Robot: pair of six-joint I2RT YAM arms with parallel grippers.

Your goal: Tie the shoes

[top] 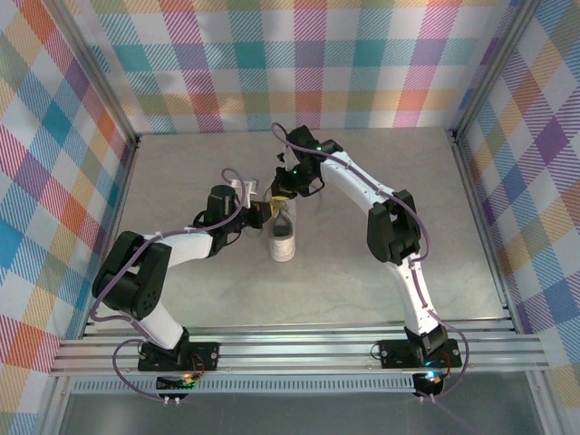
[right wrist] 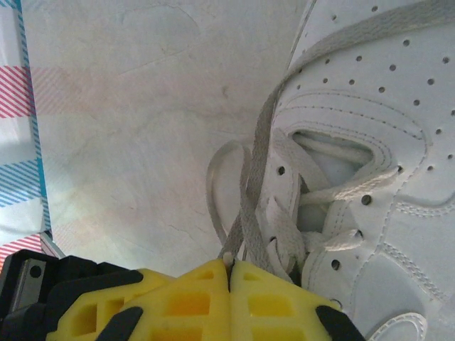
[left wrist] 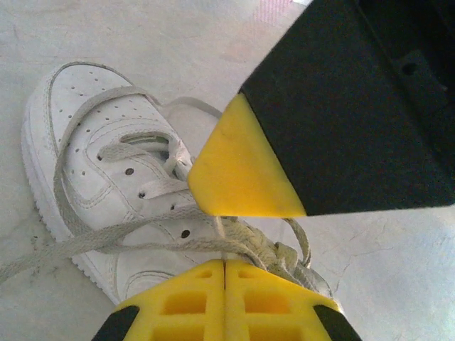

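Your table [top: 181, 181] is a pale, faintly marbled slab. One white sneaker [top: 284, 243] stands on it near the middle, sole down. You can see a loose lace [left wrist: 32, 263] trailing off the shoe onto the bare surface beside it.

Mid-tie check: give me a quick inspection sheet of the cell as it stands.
Surface: pale marbled table.
Job's things: white sneaker upright at centre; laces loose, one strand trailing onto the table.
Clutter: nothing seen.
Grippers: left gripper and right gripper both shut, each pinching a lace strand at the shoe.
Cables: purple cables run along both arms, clear of the sneaker.
Surroundings: plaid walls on three sides.
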